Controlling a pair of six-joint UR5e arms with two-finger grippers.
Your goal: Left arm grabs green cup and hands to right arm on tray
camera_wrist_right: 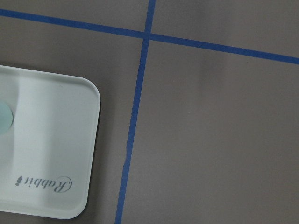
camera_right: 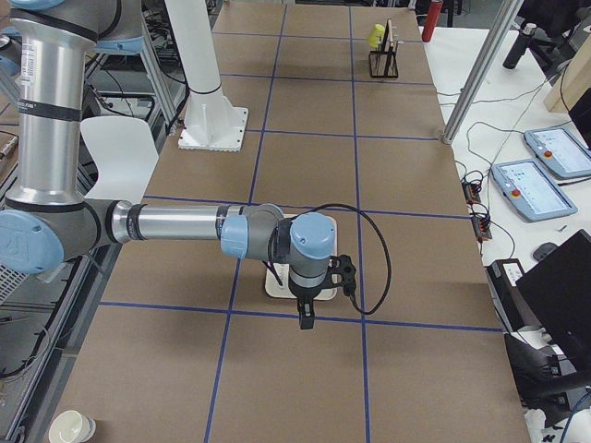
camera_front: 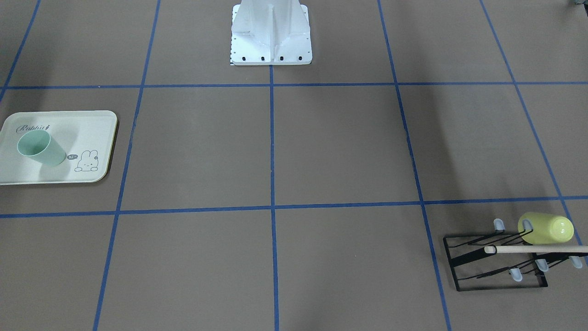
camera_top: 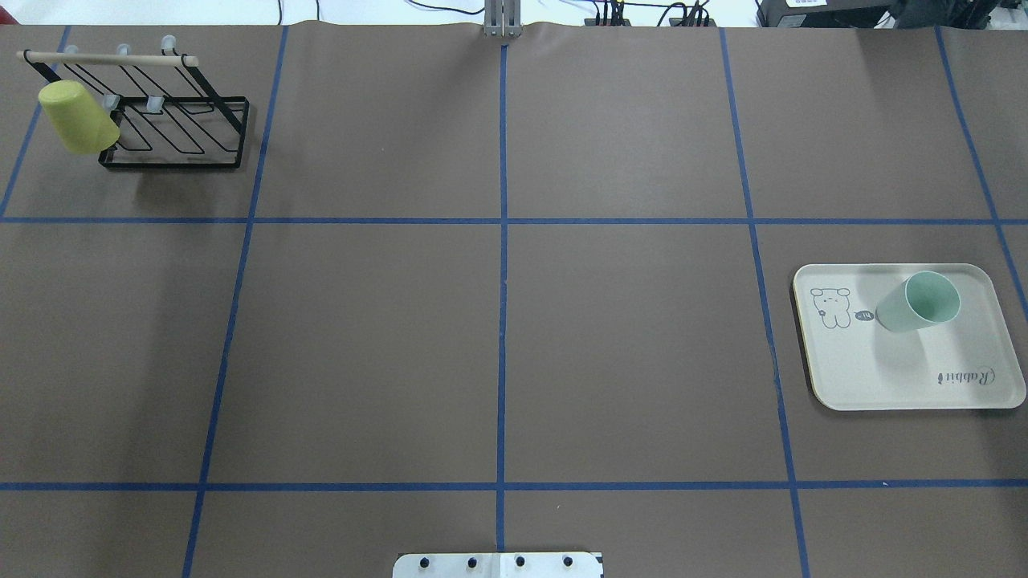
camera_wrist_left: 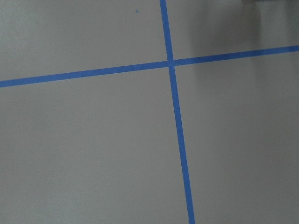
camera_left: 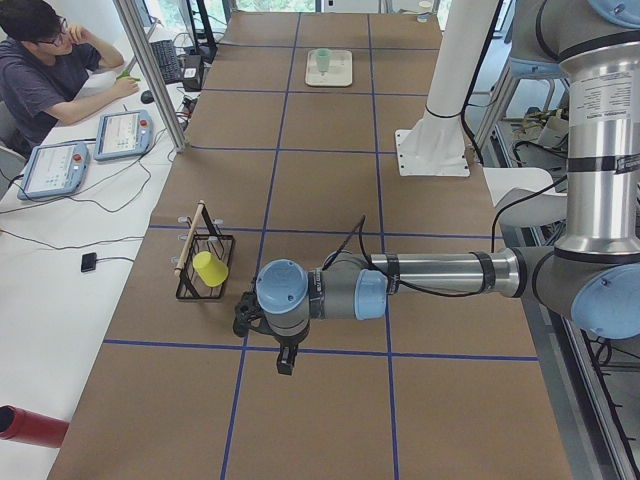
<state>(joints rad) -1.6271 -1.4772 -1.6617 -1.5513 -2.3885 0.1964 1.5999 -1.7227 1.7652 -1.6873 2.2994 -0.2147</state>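
The pale mint-green cup (camera_front: 41,148) stands upright, mouth up, on the cream "Rabbit" tray (camera_front: 92,128), free of any gripper. It also shows in the overhead view (camera_top: 915,303) on the tray (camera_top: 883,377) at the right side of the table, and far off in the left side view (camera_left: 323,60). My left gripper (camera_left: 285,358) hangs over bare table near the rack; I cannot tell if it is open. My right gripper (camera_right: 305,318) hangs just beside the tray (camera_right: 274,286); I cannot tell its state. The right wrist view shows the tray's corner (camera_wrist_right: 51,140) and a sliver of the cup (camera_wrist_right: 3,119).
A black wire rack (camera_top: 173,152) with a wooden rod holds a yellow-green cup (camera_top: 76,118) at the far left corner. The white robot base (camera_front: 271,37) stands at mid table edge. An operator (camera_left: 50,60) sits at a side desk.
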